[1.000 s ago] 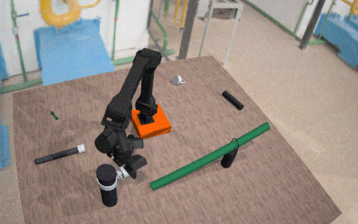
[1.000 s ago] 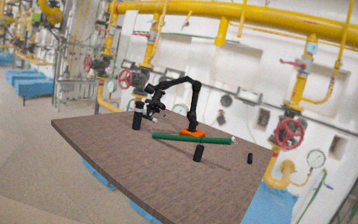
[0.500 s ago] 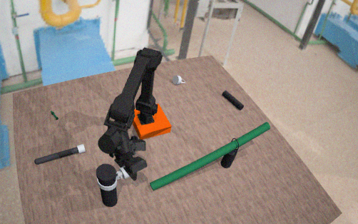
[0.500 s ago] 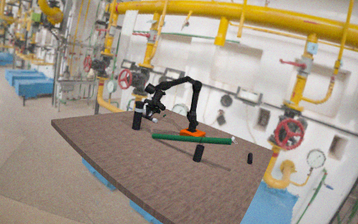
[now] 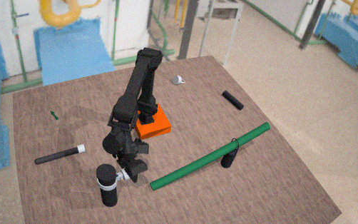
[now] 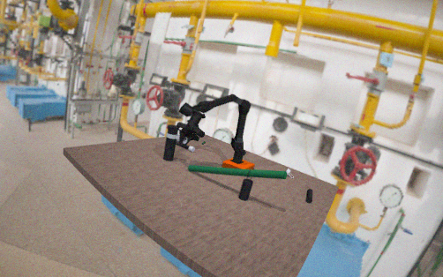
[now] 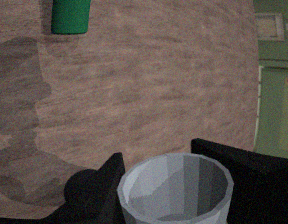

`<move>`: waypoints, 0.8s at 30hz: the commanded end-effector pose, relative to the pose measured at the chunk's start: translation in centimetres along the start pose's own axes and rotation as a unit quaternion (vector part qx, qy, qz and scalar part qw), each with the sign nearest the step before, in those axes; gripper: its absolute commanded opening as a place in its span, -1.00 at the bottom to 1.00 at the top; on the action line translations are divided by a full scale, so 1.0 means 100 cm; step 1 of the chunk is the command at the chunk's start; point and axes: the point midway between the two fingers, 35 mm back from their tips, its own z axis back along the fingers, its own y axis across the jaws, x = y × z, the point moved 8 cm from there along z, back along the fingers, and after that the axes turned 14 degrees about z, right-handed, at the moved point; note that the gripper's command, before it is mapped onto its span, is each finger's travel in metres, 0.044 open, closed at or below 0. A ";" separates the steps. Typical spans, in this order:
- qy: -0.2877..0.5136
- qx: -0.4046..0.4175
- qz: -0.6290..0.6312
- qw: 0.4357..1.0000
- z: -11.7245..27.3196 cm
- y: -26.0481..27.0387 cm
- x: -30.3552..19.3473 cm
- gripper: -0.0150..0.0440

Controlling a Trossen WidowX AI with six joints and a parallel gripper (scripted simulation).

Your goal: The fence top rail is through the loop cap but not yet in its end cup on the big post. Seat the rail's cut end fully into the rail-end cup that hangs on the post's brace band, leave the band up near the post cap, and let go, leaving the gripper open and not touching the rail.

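So on the left I had the big post point(image 5: 109, 196) point(image 6: 168, 151) standing with its silver brace band point(image 5: 108, 184) point(image 6: 171, 136) up near the cap, and the rail-end cup point(image 5: 125, 174) point(image 7: 175, 187) hanging off it. My gripper point(image 5: 137, 172) point(image 6: 191, 138) point(image 7: 157, 153) was closed on that cup, fingers either side of the rim. To the right, the green rail point(image 5: 197, 163) point(image 6: 236, 171) point(image 7: 71, 17) ran through the loop on the short post point(image 5: 228, 159) point(image 6: 245, 190), its cut end apart from the cup.

I figured I was at the cup-aiming step, rail not seated yet. Next move, I reckoned, was to turn the cup's mouth toward the rail without dragging the band down, then let go and bring the rail in.

The wrist cam looked right into the cup and showed it empty, which top couldn't. Top gave me the sideways gap to the rail; exterior had the cup mostly lost behind the arm, but showed the rail held up off the table.
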 end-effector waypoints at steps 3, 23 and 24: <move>0.012 0.002 -0.017 1.000 -0.002 -0.004 0.000 -0.49; 0.023 0.005 -0.036 0.999 -0.004 -0.008 0.001 -0.49; 0.022 0.005 -0.034 0.999 -0.004 -0.007 0.001 -0.49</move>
